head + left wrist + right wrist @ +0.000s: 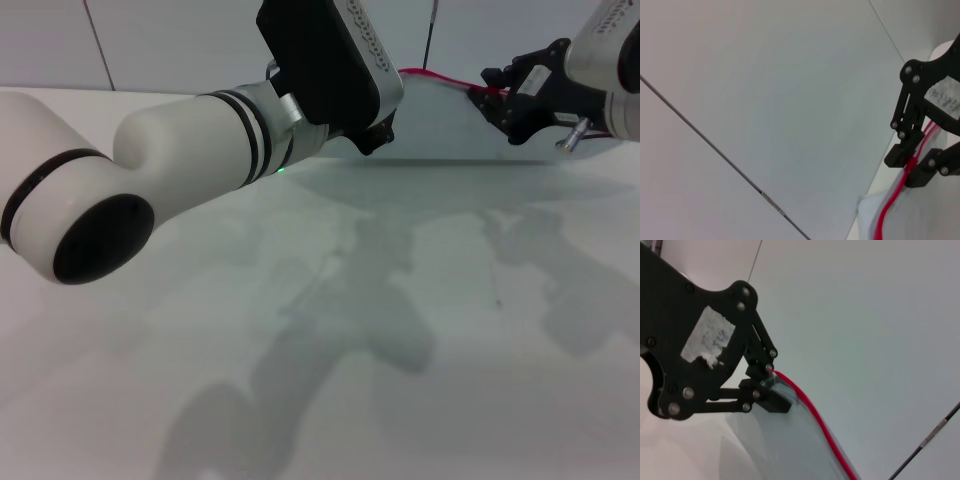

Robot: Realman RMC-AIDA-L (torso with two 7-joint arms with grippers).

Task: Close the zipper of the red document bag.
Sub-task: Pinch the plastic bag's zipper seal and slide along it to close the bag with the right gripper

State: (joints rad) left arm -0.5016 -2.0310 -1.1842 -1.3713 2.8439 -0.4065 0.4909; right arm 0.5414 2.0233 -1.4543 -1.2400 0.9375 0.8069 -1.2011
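The zipper (440, 80) runs along the far top edge of the red document bag (440, 125), which is held raised above the white table (330, 330), its long axis stretching between the two arms. The left gripper (771, 385) is clamped on one end of the zipper; the right gripper (909, 167) is closing on it at the other end, probably on the slider. Both arms reach forward.

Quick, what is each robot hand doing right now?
Left end effector: gripping the lifted red document bag.
Right end effector: closing on the thin red zipper strip along the bag's edge.
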